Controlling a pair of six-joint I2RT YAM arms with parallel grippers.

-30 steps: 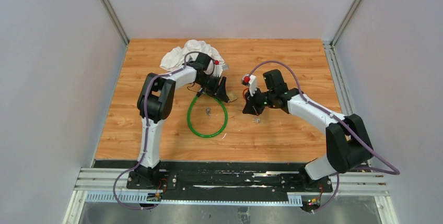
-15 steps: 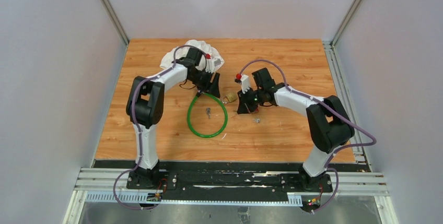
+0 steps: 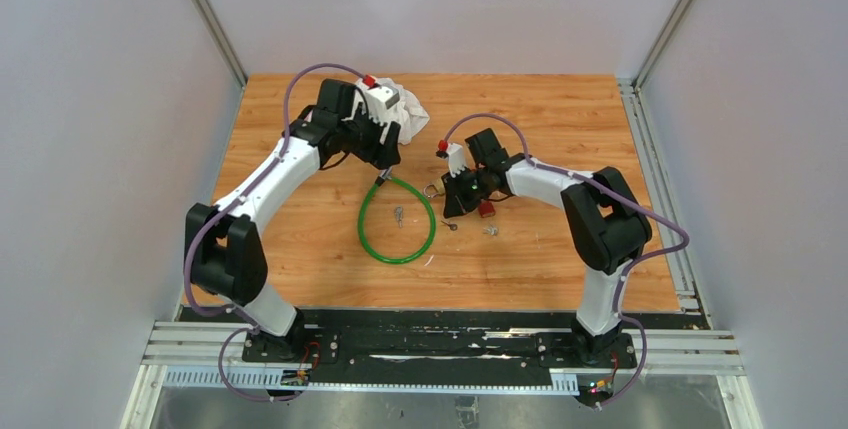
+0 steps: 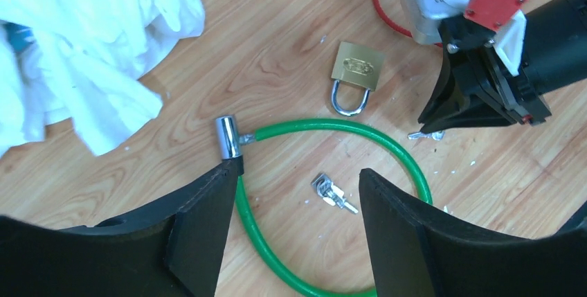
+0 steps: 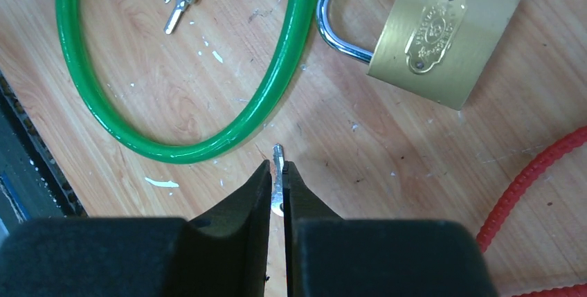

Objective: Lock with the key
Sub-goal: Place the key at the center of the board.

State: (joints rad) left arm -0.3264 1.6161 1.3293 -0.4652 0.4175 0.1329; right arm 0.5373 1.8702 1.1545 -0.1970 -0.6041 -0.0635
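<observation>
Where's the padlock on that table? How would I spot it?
On the wooden table lies a green cable loop. Just outside its far right curve, near the right gripper just above a small key, lies the padlock: the only brass-coloured block, with a silver shackle.

you're in a robotics lab cell: plain grey panels (image 3: 90, 149) box in a wood-grain desk (image 3: 560, 114), an aluminium rail (image 3: 190, 349) at its near edge carries the bolted left arm (image 3: 265, 177) and right arm (image 3: 545, 179), purple cable (image 3: 300, 84) trailing loose.
</observation>
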